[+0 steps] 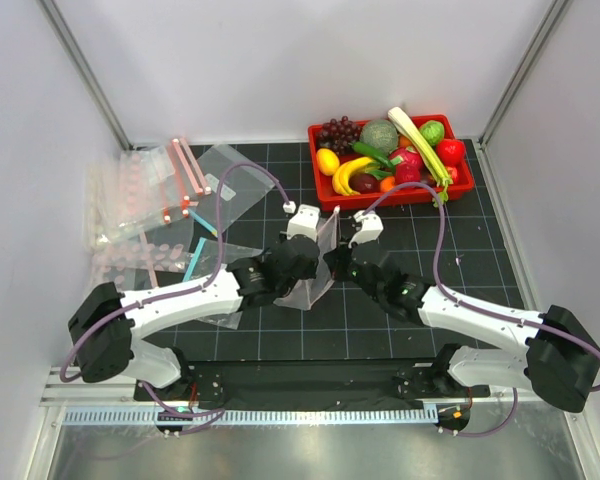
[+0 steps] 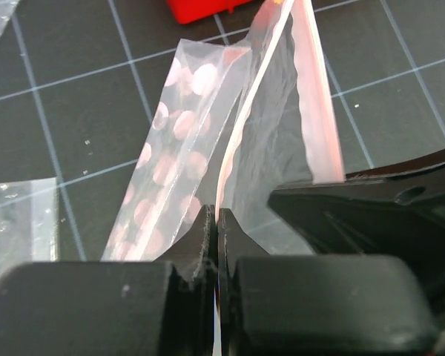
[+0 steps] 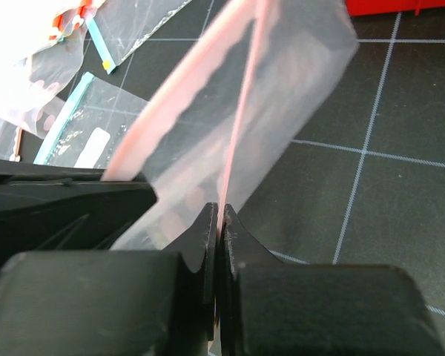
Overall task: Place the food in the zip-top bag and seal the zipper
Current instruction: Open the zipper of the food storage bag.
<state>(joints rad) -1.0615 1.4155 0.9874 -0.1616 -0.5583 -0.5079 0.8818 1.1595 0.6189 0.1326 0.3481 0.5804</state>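
A clear zip-top bag [image 1: 318, 262] stands held up at the middle of the mat between both grippers. My left gripper [image 1: 308, 258] is shut on one mouth edge of the bag [image 2: 259, 148]. My right gripper [image 1: 336, 262] is shut on the other edge [image 3: 282, 111]. The pinkish zipper strip [image 2: 319, 119] runs up from the jaws and also shows in the right wrist view [image 3: 241, 133]. The food lies in the red tray [image 1: 395, 195]: celery stalk [image 1: 420, 145], lemon [image 1: 327, 161], red apple [image 1: 450, 152], dark green vegetable [image 1: 372, 152].
A banana [image 1: 350, 175] and purple grapes [image 1: 338, 131] also lie in the tray at the back right. Several spare bags [image 1: 145, 190] lie at the back left, one with a blue strip [image 1: 195, 258]. White walls stand at the left, back and right.
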